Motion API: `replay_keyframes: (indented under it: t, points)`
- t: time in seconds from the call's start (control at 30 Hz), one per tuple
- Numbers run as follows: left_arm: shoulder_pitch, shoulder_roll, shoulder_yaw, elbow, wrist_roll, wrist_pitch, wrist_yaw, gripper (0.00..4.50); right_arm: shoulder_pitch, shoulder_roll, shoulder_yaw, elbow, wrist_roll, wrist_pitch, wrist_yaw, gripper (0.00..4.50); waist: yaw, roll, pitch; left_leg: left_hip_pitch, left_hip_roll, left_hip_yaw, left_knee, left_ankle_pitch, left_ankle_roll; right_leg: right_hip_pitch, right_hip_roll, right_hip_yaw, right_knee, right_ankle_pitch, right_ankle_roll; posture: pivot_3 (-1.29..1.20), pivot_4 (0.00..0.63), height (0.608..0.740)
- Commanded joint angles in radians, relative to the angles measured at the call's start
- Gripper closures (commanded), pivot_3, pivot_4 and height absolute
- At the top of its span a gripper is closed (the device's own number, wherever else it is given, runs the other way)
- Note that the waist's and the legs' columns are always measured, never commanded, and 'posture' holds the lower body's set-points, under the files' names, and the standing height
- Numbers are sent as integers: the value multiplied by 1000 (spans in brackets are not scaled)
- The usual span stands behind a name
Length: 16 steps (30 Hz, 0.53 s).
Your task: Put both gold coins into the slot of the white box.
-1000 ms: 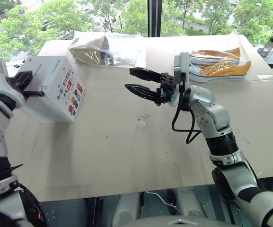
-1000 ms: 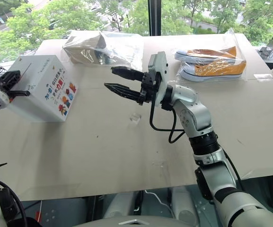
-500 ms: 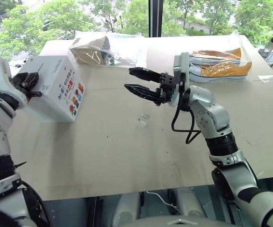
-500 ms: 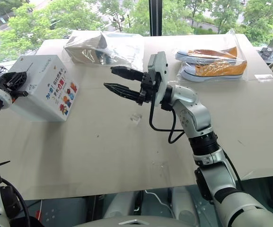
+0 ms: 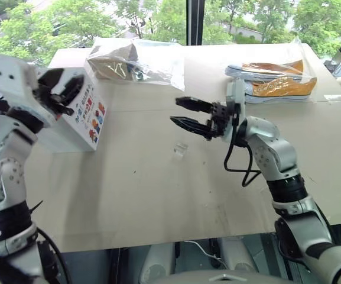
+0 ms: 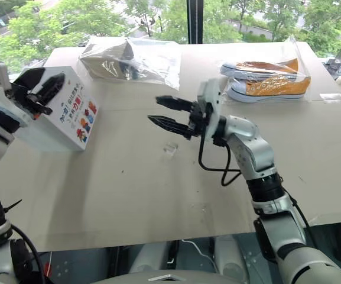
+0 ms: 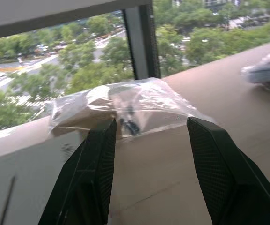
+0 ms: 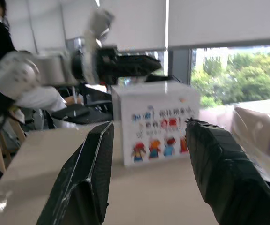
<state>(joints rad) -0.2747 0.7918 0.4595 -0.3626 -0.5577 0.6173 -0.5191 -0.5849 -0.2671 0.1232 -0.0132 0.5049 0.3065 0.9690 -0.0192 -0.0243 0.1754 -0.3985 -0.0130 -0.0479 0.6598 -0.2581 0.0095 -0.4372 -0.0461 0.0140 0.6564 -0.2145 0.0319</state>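
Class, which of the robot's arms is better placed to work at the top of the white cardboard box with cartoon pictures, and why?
Left, probably. The left pincer hovers open just above the white cardboard box. The right pincer, also open and empty, hangs over the middle of the tan table, well apart from the box.

left gripper: fingers opened, swung right | right gripper: lowered
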Motion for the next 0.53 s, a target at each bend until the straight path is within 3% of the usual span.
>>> replay_keyframes:
  t: [0.03, 0.17, 0.23, 0.33, 0.4, 0.43, 0.53]
  points:
    - [140, -50, -13, -220, -113, 84, -1, 2105, 116, -108, -52, -87, -43, -33, 9, 1874, 1, 0, 0, -1, 0, 0, -1, 0, 1, -1, 0, 0, 0, 0, 0, 0, 150, 740]
    - [318, -99, -101, -311, -16, 57, 41, 2105, 219, -175, -81, -43, -128, -140, -24, 1874, -1, 0, 0, -1, 1, 0, -2, -1, 1, -2, 1, 0, 1, -1, 2, 0, 150, 740]
    - [412, -170, -150, -298, -31, 35, 24, 2033, 298, -235, -94, 1, -152, -169, 18, 1385, 0, 2, -1, 2, 1, 2, -3, -1, 1, -1, 2, 2, 3, -1, 1, 0, 150, 740]
    - [521, -257, -248, -276, 37, -93, -8, 1192, 399, -300, -113, 63, -155, -229, 82, 151, 11, 2, 0, 13, 1, 2, -3, -1, 3, 12, 2, 1, -2, -2, 1, 0, 150, 740]
    - [560, -274, -284, -249, 93, -166, -26, 290, 435, -309, -127, 70, -148, -257, 93, 0, 11, 2, 0, 15, 1, 2, -3, -2, 3, 16, 7, 1, -5, -4, -3, 0, 150, 740]
    - [573, -283, -300, -231, 127, -209, -26, 51, 451, -308, -138, 71, -142, -269, 91, 0, 10, 2, 0, 16, 2, 4, -3, -1, 3, 16, 8, 1, -5, -4, -3, 0, 150, 740]
    - [605, -286, -350, -205, 160, -274, -68, 51, 487, -299, -155, 71, -160, -305, 54, 0, 7, 2, 0, 22, 5, 10, -3, -1, 3, 21, 10, 4, -5, -6, 0, 0, 150, 740]
